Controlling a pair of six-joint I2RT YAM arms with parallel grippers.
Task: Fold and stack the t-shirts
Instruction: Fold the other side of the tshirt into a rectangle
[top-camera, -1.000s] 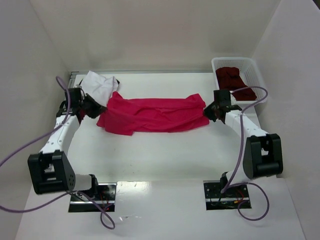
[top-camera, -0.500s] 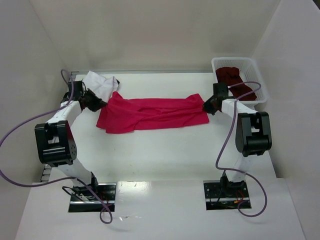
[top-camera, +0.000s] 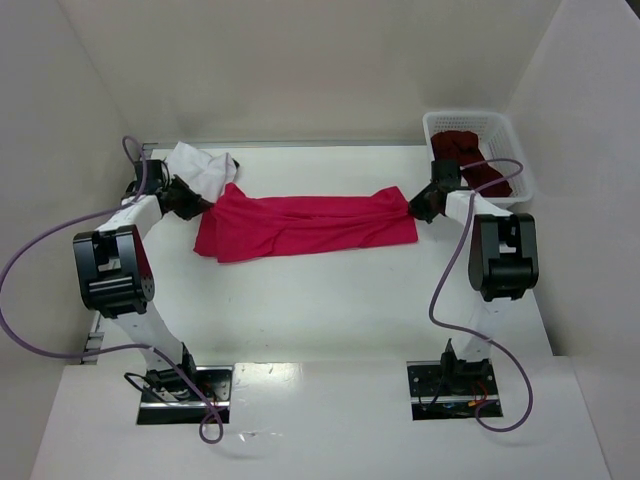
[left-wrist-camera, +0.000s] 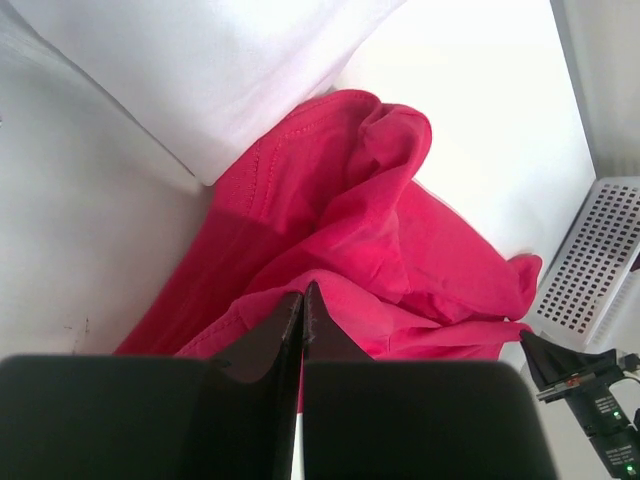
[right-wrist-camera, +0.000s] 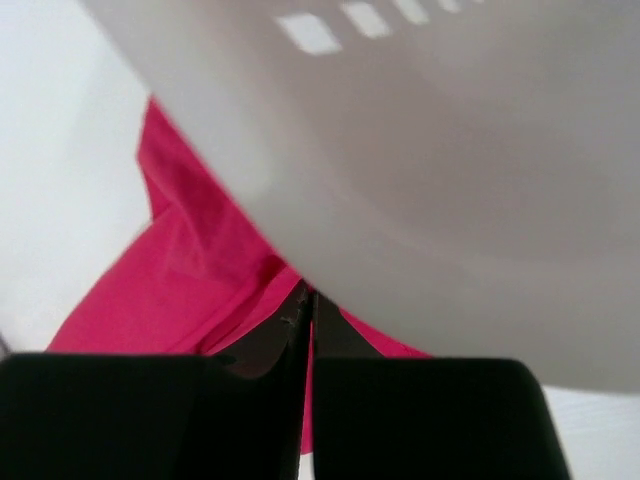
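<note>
The crimson-red t-shirt (top-camera: 300, 225) lies stretched left to right across the back half of the table. My left gripper (top-camera: 198, 207) is shut on its left end, and in the left wrist view the closed tips (left-wrist-camera: 302, 290) pinch a red fold (left-wrist-camera: 380, 230). At the right end, my right gripper (top-camera: 413, 207) is likewise shut, its tips (right-wrist-camera: 307, 296) biting red cloth (right-wrist-camera: 170, 280). Part of the white t-shirt (top-camera: 200, 167) (left-wrist-camera: 200, 70) lies crumpled at the back left, touching the red one. The dark maroon t-shirt (top-camera: 468, 160) sits inside the basket.
The white lattice basket (top-camera: 515, 150) stands at the back right, close beside my right gripper; its wall (right-wrist-camera: 450, 150) fills the upper right wrist view and its side (left-wrist-camera: 590, 260) shows in the left wrist view. White walls enclose the table on three sides.
Both arms have reached farther toward the back, carrying the red t-shirt's ends with them. The shirt now lies flatter and a little farther back.
</note>
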